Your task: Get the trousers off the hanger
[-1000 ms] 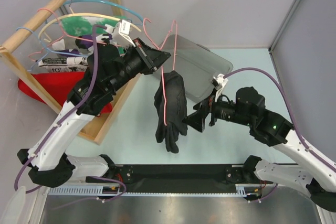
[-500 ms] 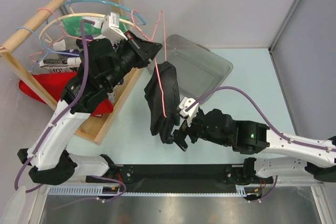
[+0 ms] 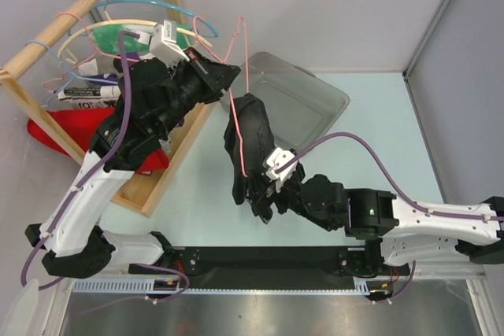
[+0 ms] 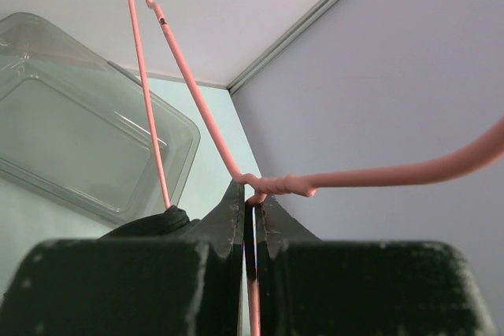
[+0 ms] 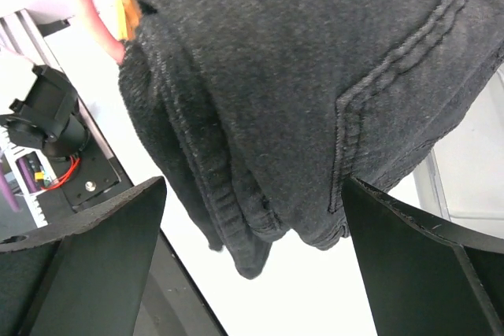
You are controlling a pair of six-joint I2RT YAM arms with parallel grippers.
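The black trousers [image 3: 248,151] hang folded over the pink wire hanger [image 3: 242,68], held in the air above the table. My left gripper [image 3: 228,76] is shut on the pink hanger [image 4: 206,112] at its twisted neck [image 4: 276,185]. My right gripper [image 3: 264,198] is open, its jaws wide apart on either side of the trousers' lower end [image 5: 315,100]. In the right wrist view the dark fabric fills the space between the two fingers [image 5: 87,257] without either touching it that I can see.
A clear plastic bin [image 3: 303,108] stands behind the trousers. A wooden rack [image 3: 94,5] at the back left carries a blue hanger [image 3: 150,7], a cream hanger and patterned garments. A red cloth [image 3: 71,135] lies under it.
My right gripper has swung left and forward, from beside the trousers to under their lower end. My left gripper moved the hanger slightly left, then held it.
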